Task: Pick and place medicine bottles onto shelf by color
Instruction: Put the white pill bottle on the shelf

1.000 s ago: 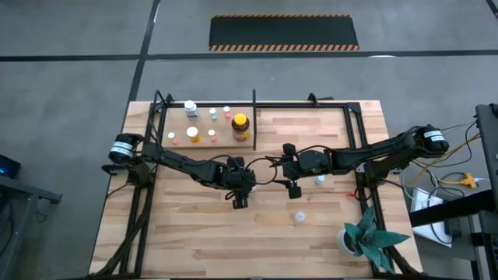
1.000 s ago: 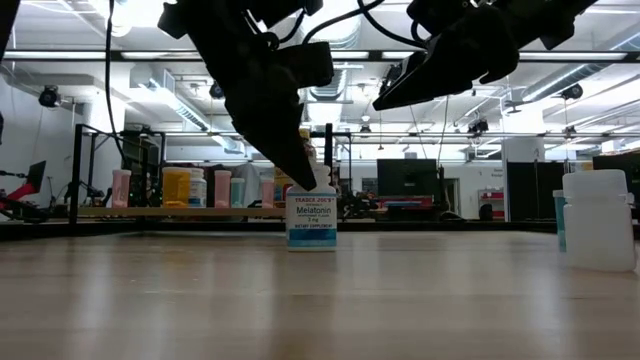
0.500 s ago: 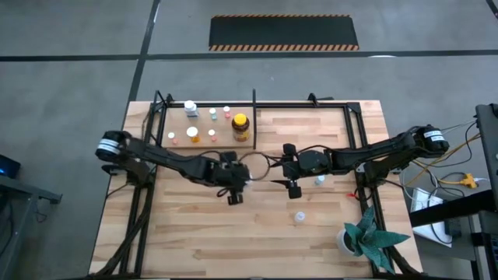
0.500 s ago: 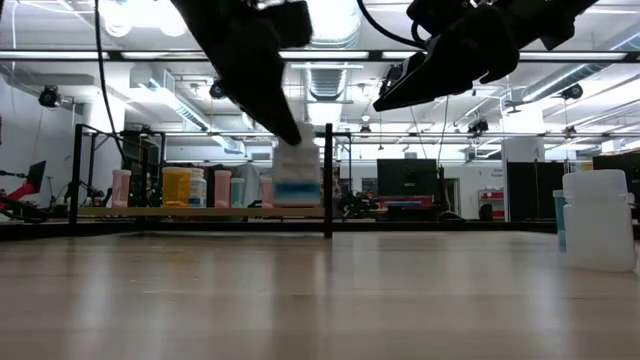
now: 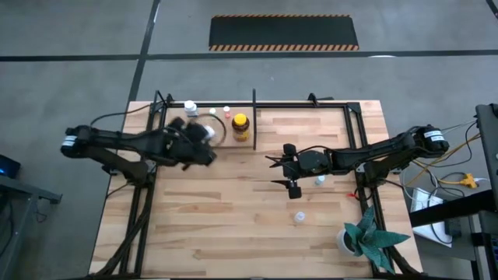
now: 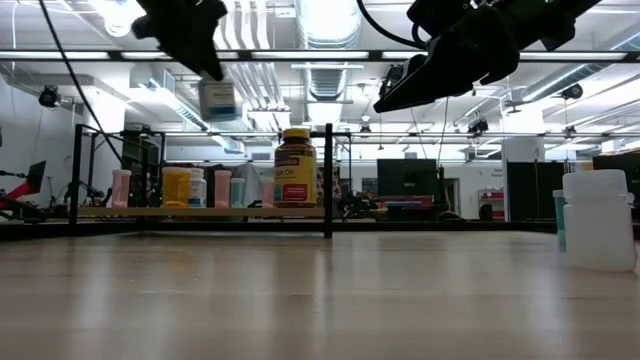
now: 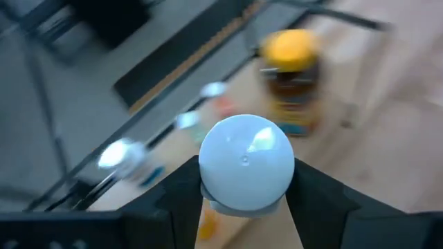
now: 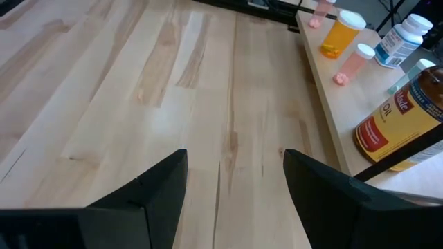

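My left gripper (image 5: 196, 134) is shut on a small white bottle with a pale blue label (image 6: 218, 100), whose round cap (image 7: 246, 160) shows in the left wrist view. It is high above the shelf's wooden board (image 5: 180, 124). The amber jar with a yellow lid (image 5: 240, 127) and several small bottles (image 5: 191, 108) stand on the board beside the black divider post (image 5: 254, 117). My right gripper (image 5: 280, 172) is open and empty, above the table's middle. My left gripper pinches the bottle's sides just under the cap (image 7: 208, 197) between its two fingers (image 7: 315, 200). The fingers come from above, slanting down. The bottle hangs below them, nearly upright, lifted clear of the table and above the shelf.
A pale blue bottle (image 5: 320, 180) and a white bottle (image 5: 299, 217) stand on the table near my right arm. A white pot with a green plant (image 5: 362, 237) is at the near right corner. The black tube frame (image 5: 354, 128) runs along the far and right sides.
My left gripper has lifted the white bottle off the table's middle, carried it up and toward the far left, and now holds it over the shelf.
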Robot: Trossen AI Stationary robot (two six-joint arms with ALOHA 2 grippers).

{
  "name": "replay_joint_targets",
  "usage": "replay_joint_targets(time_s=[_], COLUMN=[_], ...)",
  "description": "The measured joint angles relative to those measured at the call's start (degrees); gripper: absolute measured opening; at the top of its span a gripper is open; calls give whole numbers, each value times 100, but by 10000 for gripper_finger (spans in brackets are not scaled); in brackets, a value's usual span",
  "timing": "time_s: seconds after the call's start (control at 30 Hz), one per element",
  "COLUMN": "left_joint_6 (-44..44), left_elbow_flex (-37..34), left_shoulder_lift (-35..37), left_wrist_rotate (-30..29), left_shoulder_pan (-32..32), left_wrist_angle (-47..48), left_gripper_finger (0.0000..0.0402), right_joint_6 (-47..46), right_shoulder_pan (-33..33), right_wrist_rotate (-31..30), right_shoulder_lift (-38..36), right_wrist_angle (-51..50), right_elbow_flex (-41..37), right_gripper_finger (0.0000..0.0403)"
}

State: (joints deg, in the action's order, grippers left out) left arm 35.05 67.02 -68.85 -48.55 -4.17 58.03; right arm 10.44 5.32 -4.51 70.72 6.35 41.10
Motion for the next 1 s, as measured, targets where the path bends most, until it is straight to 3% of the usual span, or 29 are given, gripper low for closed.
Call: replay_joint_targets(time_s=[0.2, 0.53, 0.67, 1.0], left_joint_6=[800, 614, 612, 231], left_elbow_flex=[-112, -474, -711, -1395], left_shoulder_lift=[265, 287, 223, 213], left_wrist_rotate=[-142, -127, -124, 133], left_shoulder_pan=[1133, 2939, 3299, 3619], left_wrist_angle=[1042, 1271, 1124, -347], left_gripper_finger=[166, 166, 166, 166], right_joint_6=[1, 4, 11, 9], right_shoulder_pan=[1, 0, 0, 0], right_wrist_rotate=[0, 0, 2, 2], right_shoulder_lift=[0, 0, 0, 0], right_wrist_angle=[28, 38, 37, 37], right_elbow_flex=[-2, -11, -11, -11], right_gripper_finger=[231, 231, 231, 231])
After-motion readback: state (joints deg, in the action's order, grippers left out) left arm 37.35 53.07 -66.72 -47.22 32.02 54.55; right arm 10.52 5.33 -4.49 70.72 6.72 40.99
